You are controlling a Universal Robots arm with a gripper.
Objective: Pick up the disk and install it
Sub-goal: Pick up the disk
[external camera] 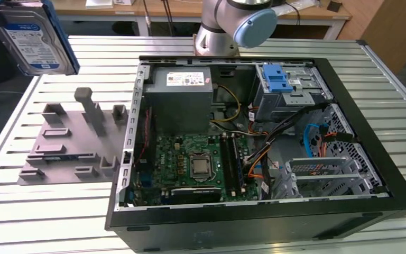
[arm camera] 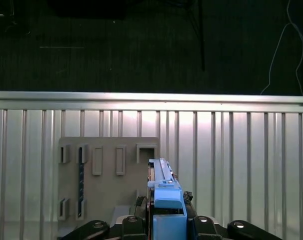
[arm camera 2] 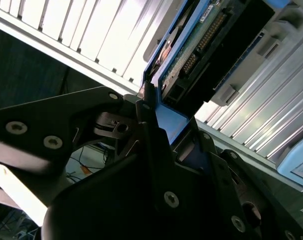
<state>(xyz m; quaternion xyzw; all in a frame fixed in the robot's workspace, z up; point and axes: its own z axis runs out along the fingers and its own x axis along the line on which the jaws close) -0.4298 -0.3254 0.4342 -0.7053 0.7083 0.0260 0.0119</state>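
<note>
Disk (external camera: 37, 39): held in the air above the slatted table (external camera: 48, 211), at the exterior view's left and well apart from the open computer case (external camera: 259, 225).
Gripper (arm camera 2: 169, 115): jaws are clenched on the disk's blue frame, as seen in the second wrist view.
Done: the pick-up, judged from the disk being carried clear of the grey holder board (external camera: 62, 151).
Left: the installing — the disk is not yet in the case.

Bright glare on the table slats (arm camera: 216, 150), dark surroundings beyond.

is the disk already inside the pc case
No, the disk hangs in the air at the exterior view's left, outside the open case.
</note>
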